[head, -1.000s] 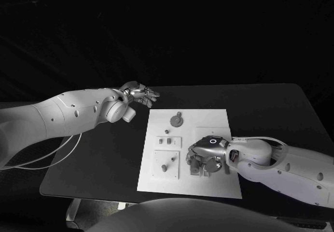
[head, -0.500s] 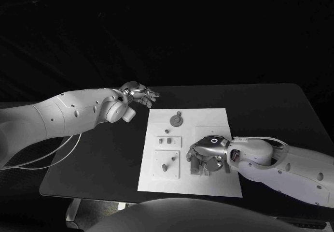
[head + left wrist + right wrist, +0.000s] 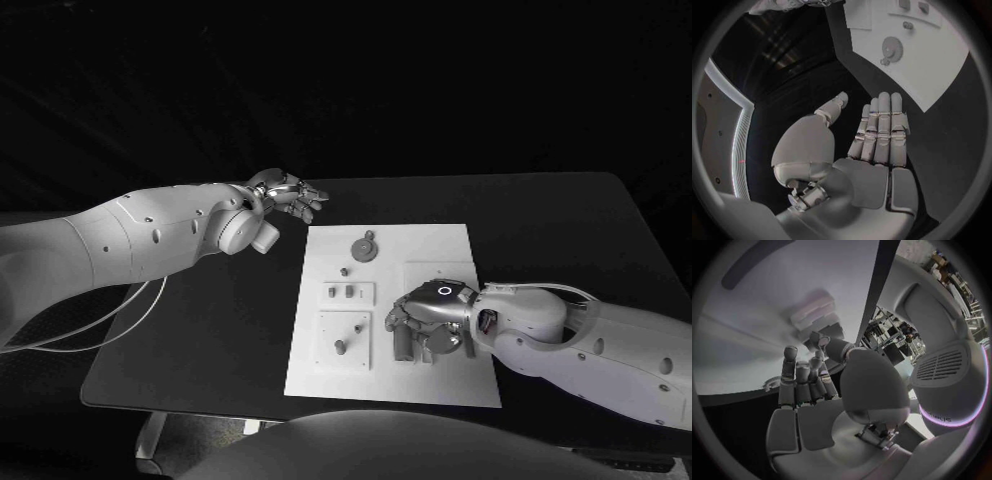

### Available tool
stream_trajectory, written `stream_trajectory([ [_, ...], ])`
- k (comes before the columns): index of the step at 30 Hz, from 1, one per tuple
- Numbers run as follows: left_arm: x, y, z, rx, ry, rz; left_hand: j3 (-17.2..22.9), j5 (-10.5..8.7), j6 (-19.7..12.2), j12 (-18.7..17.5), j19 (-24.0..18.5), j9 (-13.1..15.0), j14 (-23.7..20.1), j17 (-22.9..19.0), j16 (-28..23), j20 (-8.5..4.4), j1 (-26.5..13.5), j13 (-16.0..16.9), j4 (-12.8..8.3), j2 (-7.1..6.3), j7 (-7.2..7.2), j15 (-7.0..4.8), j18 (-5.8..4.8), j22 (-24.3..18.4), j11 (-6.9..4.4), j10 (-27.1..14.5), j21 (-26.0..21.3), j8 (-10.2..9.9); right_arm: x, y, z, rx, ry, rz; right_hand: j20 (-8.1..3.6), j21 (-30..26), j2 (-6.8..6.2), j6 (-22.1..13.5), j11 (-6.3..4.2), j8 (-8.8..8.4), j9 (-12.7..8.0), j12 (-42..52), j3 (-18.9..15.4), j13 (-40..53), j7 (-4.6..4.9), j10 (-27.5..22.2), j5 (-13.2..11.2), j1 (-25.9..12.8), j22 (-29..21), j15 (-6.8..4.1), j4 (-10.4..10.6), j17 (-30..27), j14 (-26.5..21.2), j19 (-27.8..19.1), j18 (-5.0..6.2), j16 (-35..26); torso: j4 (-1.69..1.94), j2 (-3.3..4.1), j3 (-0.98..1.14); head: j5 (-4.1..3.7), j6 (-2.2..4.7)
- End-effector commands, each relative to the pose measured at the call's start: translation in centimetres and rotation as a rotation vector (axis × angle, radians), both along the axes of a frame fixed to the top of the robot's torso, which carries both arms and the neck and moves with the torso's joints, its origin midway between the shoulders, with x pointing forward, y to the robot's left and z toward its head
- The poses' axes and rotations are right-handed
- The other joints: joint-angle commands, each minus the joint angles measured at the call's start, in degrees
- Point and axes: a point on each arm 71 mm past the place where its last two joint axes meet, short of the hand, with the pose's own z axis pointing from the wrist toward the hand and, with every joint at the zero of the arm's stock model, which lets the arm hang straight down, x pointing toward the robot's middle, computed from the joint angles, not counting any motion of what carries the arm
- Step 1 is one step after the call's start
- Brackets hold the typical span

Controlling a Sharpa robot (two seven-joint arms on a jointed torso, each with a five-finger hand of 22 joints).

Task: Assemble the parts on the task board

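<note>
two white arms reach in. the left hand (image 3: 289, 192) floats off the board's far corner, fingers straight and close together, holding nothing. the right hand (image 3: 426, 322) is low on the task board (image 3: 433, 245), fingers bent; i cannot tell if it holds a part. small grey parts (image 3: 346, 292) sit mid-board.

task board (image 3: 427, 240): 1 | hands: 2 | table (image 3: 548, 220): 1

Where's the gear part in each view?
Head: gear at the board's far end, apart from the left hand.
Left wrist: gear on the board beyond the fingertips.
Right wrist: can't tell.
Shared landmark: the board's edge against the black table.
</note>
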Motion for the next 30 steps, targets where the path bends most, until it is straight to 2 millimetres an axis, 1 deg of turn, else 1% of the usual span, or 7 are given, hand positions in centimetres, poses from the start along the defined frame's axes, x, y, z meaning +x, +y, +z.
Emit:
stream_trajectory([
  [1, 0.0, -0.2, 0.1, -0.003, -0.001, -0.015, 0.1, -0.05, -0.4, 0.3, -0.2, -0.1, 0.1, 0.1, -0.4, 0.09, 0.0, -0.1, 0.2, -0.52, 0.02, 0.13, 0.36, 0.1, 0.05, -0.4, -0.4, 0.2, 0.0, -0.3, 0.1, 0.005, -0.017, -0.006, -0.02, -0.3, -0.51, 0.0, 0.06, 0.31, 0.0, 0.3, 0.0, -0.1, 0.61, -0.4, 0.1, 0.2, 0.7, -0.13, 0.1, -0.1, -0.4, -0.3, 0.34, 0.2, -0.01, -0.01, -0.01, -0.11, 0.00],
  [8, 0.0, -0.2, 0.1, -0.002, -0.003, -0.013, 0.1, -0.05, -0.4, 0.3, -0.2, -0.1, 0.1, 0.1, -0.4, 0.10, 0.0, -0.1, 0.1, -0.52, 0.02, 0.13, 0.35, 0.1, 0.05, -0.4, -0.4, 0.2, -0.2, -1.5, 1.2, 0.096, -0.001, -0.064, -0.16, 0.0, -0.29, 0.1, 0.08, 0.69, 0.1, 0.7, 0.0, -0.2, 1.24, -0.3, 0.2, 0.1, 0.8, -0.15, 0.2, -0.2, 0.0, 0.2, 0.34, 0.6, -0.04, -0.03, 0.01, -0.30, 0.00],
  [11, 0.0, -0.2, 0.1, -0.002, -0.003, -0.013, 0.1, -0.05, -0.4, 0.3, -0.2, -0.1, 0.1, 0.1, -0.4, 0.10, 0.0, -0.1, 0.1, -0.52, 0.02, 0.13, 0.35, 0.1, 0.05, -0.4, -0.4, 0.2, 0.5, -1.9, 2.0, 0.158, 0.019, -0.136, -0.46, 1.0, -1.21, 0.1, -0.06, 1.10, 0.0, 1.5, -1.6, -0.4, 3.20, 0.9, 0.2, -3.3, 0.9, -0.30, 1.4, -0.3, 1.5, 2.0, 0.33, 1.5, -0.04, -0.03, 0.02, -0.44, 0.00],
  [15, 0.0, -0.3, 0.1, -0.004, -0.003, -0.016, 0.1, -0.05, -0.4, 0.3, -0.2, -0.1, 0.1, 0.1, -0.4, 0.10, 0.0, -0.1, 0.1, -0.52, 0.02, 0.13, 0.35, 0.1, 0.05, -0.4, -0.4, 0.2, 1.0, -2.5, 2.4, 0.211, 0.047, -0.256, -1.58, 2.0, -2.13, 0.8, 0.48, 2.06, 0.3, 2.5, -7.8, -0.9, 7.24, 2.9, 0.1, -10.8, 0.8, -0.49, 3.8, -0.6, 3.6, 4.1, 0.34, 2.2, -0.06, -0.01, -0.03, -0.61, 0.00],
  [16, 0.0, -0.3, 0.1, -0.004, -0.003, -0.017, 0.1, -0.05, -0.4, 0.3, -0.2, -0.1, 0.1, 0.1, -0.4, 0.10, 0.0, -0.1, 0.1, -0.51, 0.02, 0.13, 0.35, 0.1, 0.05, -0.4, -0.4, 0.2, 1.1, -2.6, 2.4, 0.215, 0.061, -0.277, -1.92, 2.1, -2.16, 1.5, 0.61, 2.65, 0.6, 2.6, -9.1, -1.0, 7.33, 3.2, 0.1, -12.0, 0.7, -0.23, 4.0, -0.7, 4.1, 4.4, 0.34, 2.2, -0.01, 0.00, -0.04, -0.64, 0.00],
  [25, 0.0, -0.3, 0.0, -0.004, -0.001, -0.019, 0.0, -0.05, -0.4, 0.3, -0.2, -0.1, 0.1, 0.2, -0.4, 0.11, 0.1, -0.1, 0.1, -0.51, 0.03, 0.14, 0.35, 0.1, 0.05, -0.4, -0.4, 0.2, 0.8, -2.7, 0.8, 0.059, 0.194, -0.345, -3.68, 1.1, -2.13, 9.1, -3.41, 13.90, 13.1, 3.3, -14.4, -3.0, 2.69, 6.9, 0.2, -15.9, -0.4, -3.13, 6.6, -2.1, 6.9, 6.6, 0.34, 1.3, 0.03, 0.05, -0.06, -0.72, 0.00],
  [30, 0.0, -0.3, 0.0, -0.004, -0.001, -0.019, 0.0, -0.05, -0.4, 0.3, -0.1, -0.1, 0.1, 0.2, -0.4, 0.11, 0.1, -0.1, 0.1, -0.49, 0.03, 0.14, 0.35, 0.1, 0.05, -0.4, -0.4, 0.2, 0.2, -2.5, 0.1, 0.056, 0.208, -0.347, -4.14, 1.3, -1.97, 10.0, -4.32, 16.16, 15.8, 3.5, -14.9, -3.4, 1.71, 8.1, 0.2, -16.8, -0.2, -3.68, 7.2, -2.3, 7.7, 7.3, 0.34, 1.6, -0.01, 0.02, 0.00, -0.64, 0.00],
])
